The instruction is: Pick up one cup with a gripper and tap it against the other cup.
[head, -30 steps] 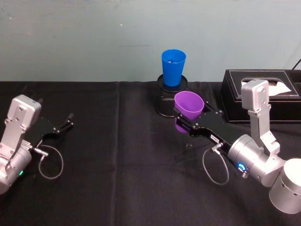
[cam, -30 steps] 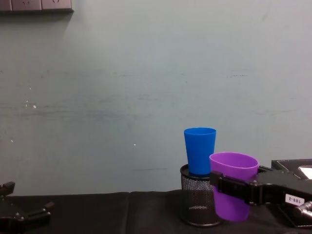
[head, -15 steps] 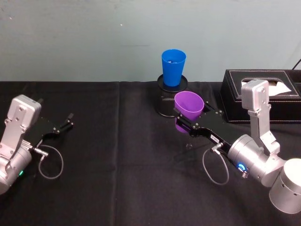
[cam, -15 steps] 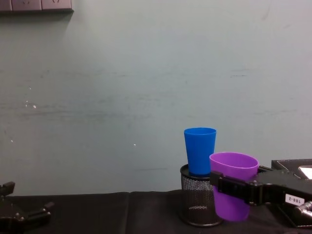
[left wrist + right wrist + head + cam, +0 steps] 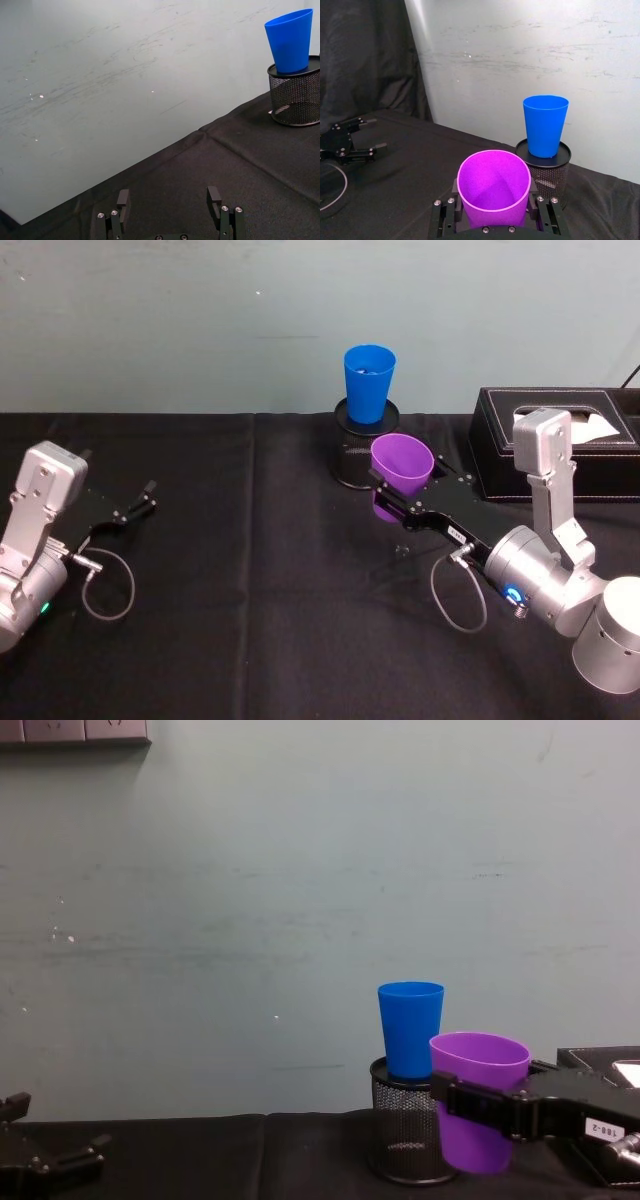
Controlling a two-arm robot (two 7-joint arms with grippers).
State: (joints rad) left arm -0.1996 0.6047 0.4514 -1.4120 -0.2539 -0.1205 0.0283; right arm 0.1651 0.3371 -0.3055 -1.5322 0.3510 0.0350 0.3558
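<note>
My right gripper [image 5: 392,496] [image 5: 495,212] [image 5: 470,1105] is shut on the purple cup [image 5: 402,464] [image 5: 493,186] [image 5: 478,1100], holding it upright just above the black cloth. The blue cup [image 5: 368,382] [image 5: 545,125] [image 5: 410,1028] [image 5: 290,40] stands upright on top of a black wire-mesh pen holder [image 5: 356,452] [image 5: 546,172] [image 5: 403,1135] [image 5: 295,97]. The purple cup hangs close in front of and to the right of the holder, lower than the blue cup, and a small gap shows between the two cups. My left gripper [image 5: 140,502] [image 5: 170,200] rests open at the far left of the table.
A black tissue box [image 5: 556,435] [image 5: 600,1060] stands at the back right, beside my right arm. A black cloth [image 5: 250,570] covers the table, with a pale wall right behind the pen holder.
</note>
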